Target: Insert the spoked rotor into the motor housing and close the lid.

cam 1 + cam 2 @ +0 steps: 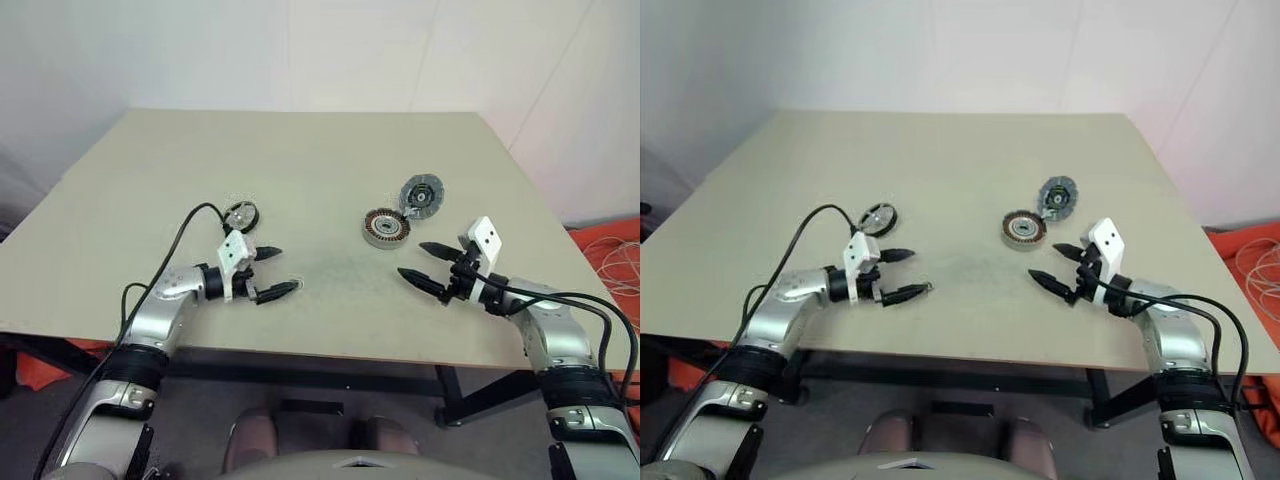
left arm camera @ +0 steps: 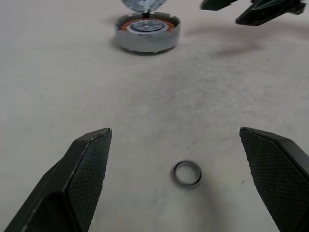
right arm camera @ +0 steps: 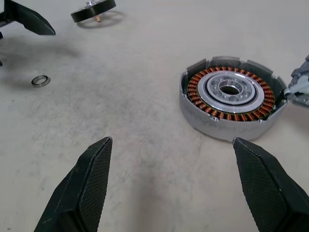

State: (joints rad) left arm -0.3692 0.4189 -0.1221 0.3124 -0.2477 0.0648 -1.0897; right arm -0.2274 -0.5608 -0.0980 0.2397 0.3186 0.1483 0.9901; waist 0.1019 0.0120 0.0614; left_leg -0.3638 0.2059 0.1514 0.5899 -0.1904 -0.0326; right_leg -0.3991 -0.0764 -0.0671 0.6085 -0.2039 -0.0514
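Black-rimmed, the spoked rotor (image 1: 241, 215) lies untouched nearer the table's (image 1: 300, 150) left edge, just beyond the left gripper (image 1: 272, 273); both grippers, right (image 1: 425, 263) included, gape empty; grasping the small metal ring before the left gripper seemingly comes next.

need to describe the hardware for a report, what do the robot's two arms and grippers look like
Both arms have smooth silver-grey metal shells with black bands at the joints. Each wrist carries a small white block with dark holes. The left gripper and right gripper each have two black tapered fingers whose inner faces are finely cross-hatched. Loose black cables loop along both forearms toward the wrists.
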